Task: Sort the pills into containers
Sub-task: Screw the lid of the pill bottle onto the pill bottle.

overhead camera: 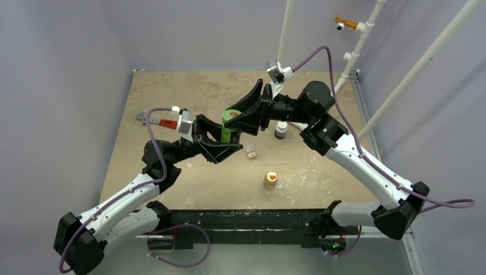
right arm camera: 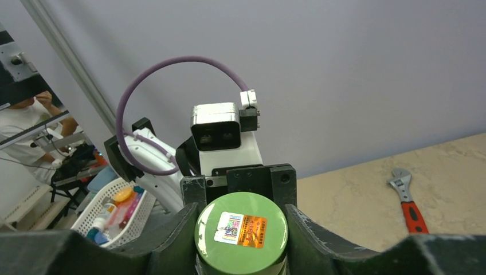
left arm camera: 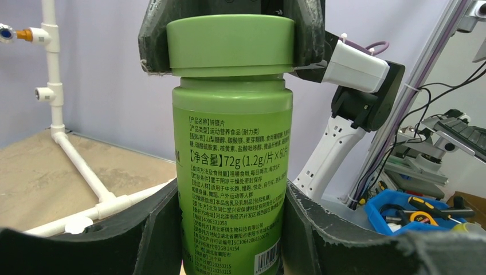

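- Near the middle of the table point(overhead camera: 172, 189) lies one small clear case point(overhead camera: 250, 156), the only container of its kind in view.
- Pale pinkish pills point(overhead camera: 250, 150) show inside the case. They are too small to count from above.
- Three bottles are in view: a green bottle point(left arm camera: 232, 172), a dark brown bottle with a white cap point(overhead camera: 281, 130), and a tan-orange bottle point(overhead camera: 270, 180).
- One wrench point(overhead camera: 156, 121) with a red handle lies close to the table's left edge.
- Two grippers are in view, and both are at the green bottle.
- The left gripper point(left arm camera: 232, 240) clamps the green bottle's body, with a dark finger pressed against each side of the label.
- The right gripper point(right arm camera: 240, 229) comes from the right, at the top of the bottle. Its fingers point(right arm camera: 172, 240) sit against both sides of the green cap point(right arm camera: 240, 226), gripping it.
- The bottle stands upright between the two grippers, cap on.
- The case lies just beside the left gripper's fingers, on their right and a little nearer the near edge. It touches neither gripper.
- The tan-orange bottle stands apart from the case, closer to the near edge.
- The dark brown bottle stands to the right of the green one, on the far side of the case and beside the right arm.
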Controlling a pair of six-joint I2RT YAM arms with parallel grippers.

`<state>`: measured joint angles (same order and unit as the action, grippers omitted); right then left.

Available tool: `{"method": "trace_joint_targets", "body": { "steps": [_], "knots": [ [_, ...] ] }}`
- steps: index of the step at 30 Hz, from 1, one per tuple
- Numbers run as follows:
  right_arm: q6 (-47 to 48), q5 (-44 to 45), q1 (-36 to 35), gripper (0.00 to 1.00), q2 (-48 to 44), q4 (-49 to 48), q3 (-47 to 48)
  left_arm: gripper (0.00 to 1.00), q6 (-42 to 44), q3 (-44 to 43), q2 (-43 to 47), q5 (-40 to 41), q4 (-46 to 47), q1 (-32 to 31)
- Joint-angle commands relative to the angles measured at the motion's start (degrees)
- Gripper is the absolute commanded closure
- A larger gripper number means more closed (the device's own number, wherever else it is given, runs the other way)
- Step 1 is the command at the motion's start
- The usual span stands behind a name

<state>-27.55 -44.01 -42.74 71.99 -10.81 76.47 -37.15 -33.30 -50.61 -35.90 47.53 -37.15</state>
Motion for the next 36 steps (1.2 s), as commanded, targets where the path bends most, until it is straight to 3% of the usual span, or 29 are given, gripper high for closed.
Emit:
{"method": "trace_joint_targets", "body": {
  "steps": [1,8,14,19,26,36],
  "knots": [
    [0.74,0.96,-0.33,0.61,-0.49,-0.09,1.23,1.0,-1.04,-2.67,-0.09,0.06,4.46,0.38],
    [3.43,7.05,-1.86,0.82,-1.15,5.33,1.49,1.0,2.33,-3.58,0.84,5.64,-0.79,0.49],
    [6.5,25.65,-7.93,0.95,-0.23,17.2,4.72,1.0,11.24,-5.87,2.87,17.93,-10.68,0.27],
    [5.24,41.2,-11.98,0.99,2.19,25.56,9.34,1.0,20.55,-8.11,3.67,32.02,-17.54,-1.44],
    [3.83,58.27,-16.83,1.0,7.33,36.09,18.04,1.0,32.65,-12.0,1.28,50.15,-19.12,-10.3],
    [2.24,76.09,-23.68,1.0,13.24,42.19,24.29,1.0,35.11,-14.27,-1.95,59.16,-16.18,-12.78]
  ]
}}
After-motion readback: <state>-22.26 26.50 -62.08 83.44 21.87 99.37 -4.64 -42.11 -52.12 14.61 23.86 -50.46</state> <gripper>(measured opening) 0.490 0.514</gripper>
